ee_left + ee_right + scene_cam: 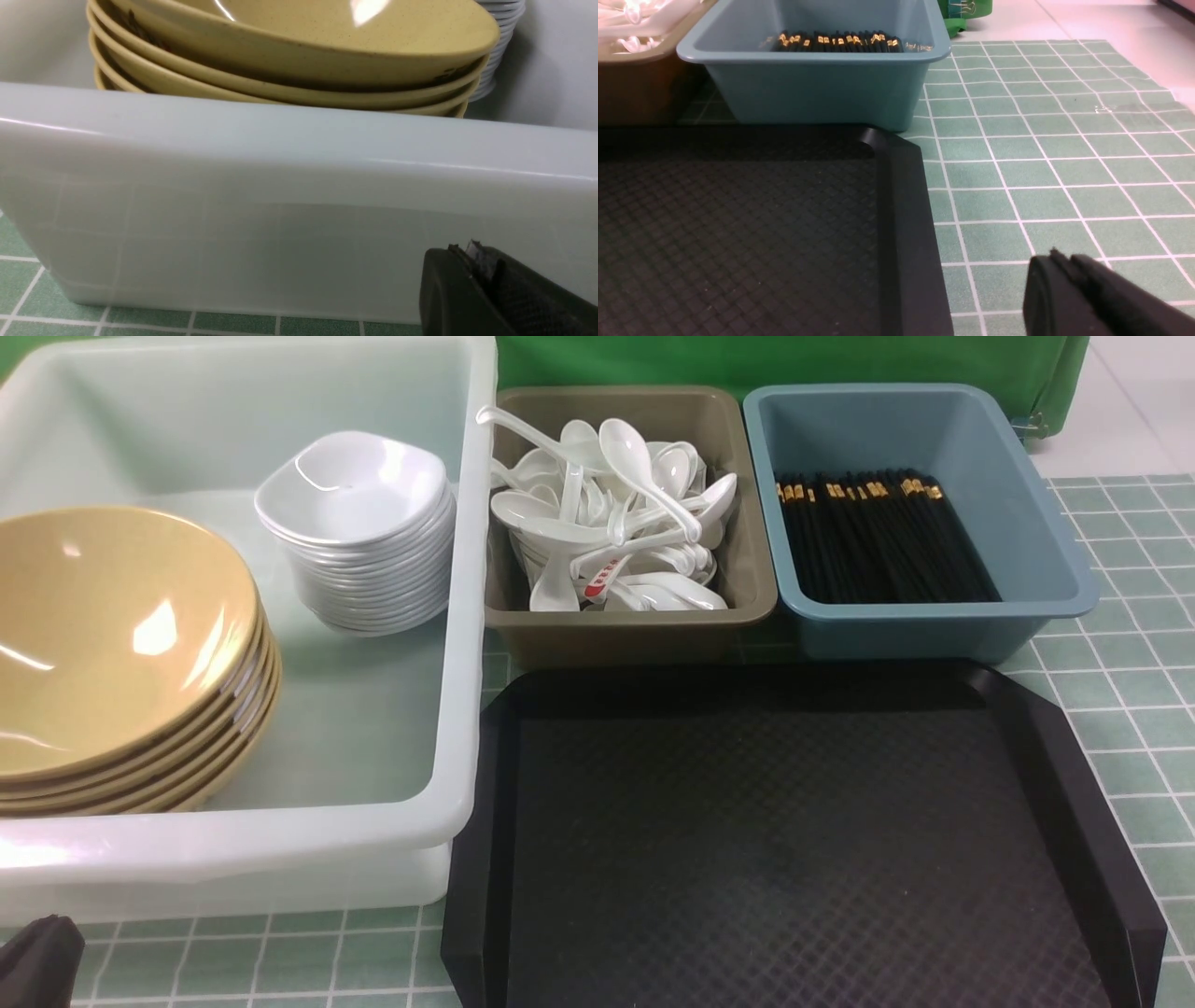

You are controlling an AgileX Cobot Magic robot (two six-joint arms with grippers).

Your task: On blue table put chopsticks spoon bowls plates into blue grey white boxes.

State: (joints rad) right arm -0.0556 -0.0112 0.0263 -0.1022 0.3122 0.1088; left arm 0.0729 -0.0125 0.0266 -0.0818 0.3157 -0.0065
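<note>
Sorting appears complete, judging from the front view: you find no loose tableware on the black tray in the lower centre or on the visible table at the right edge.

Verify each container:
1. White tub, left half of the frame: the bowls sit stacked at its left, and the plates sit stacked toward its upper right, apart from the bowls.
2. Grey box, upper centre: the spoons lie heaped inside, some rising above the rim.
3. Blue box, upper right: the chopsticks lie bundled, gold-banded ends toward the far wall.

Check the claws:
- Left gripper: only a dark tip shows at the lower right of its wrist view, just outside the tub's near wall. The jaws stand fully closed on nothing. In the front view you see a dark corner of it at the lower left.
- Right gripper: its tip shows at the lower right of its wrist view, above bare tiles beside the tray. The jaws look narrow and empty; you cannot tell whether a slight gap remains.

Treat the step in hand as a parked or finishing posture. The next move likely calls only for confirming that nothing remains outside the frame. If an item does turn up, open the nearer claw before approaching it.
</note>
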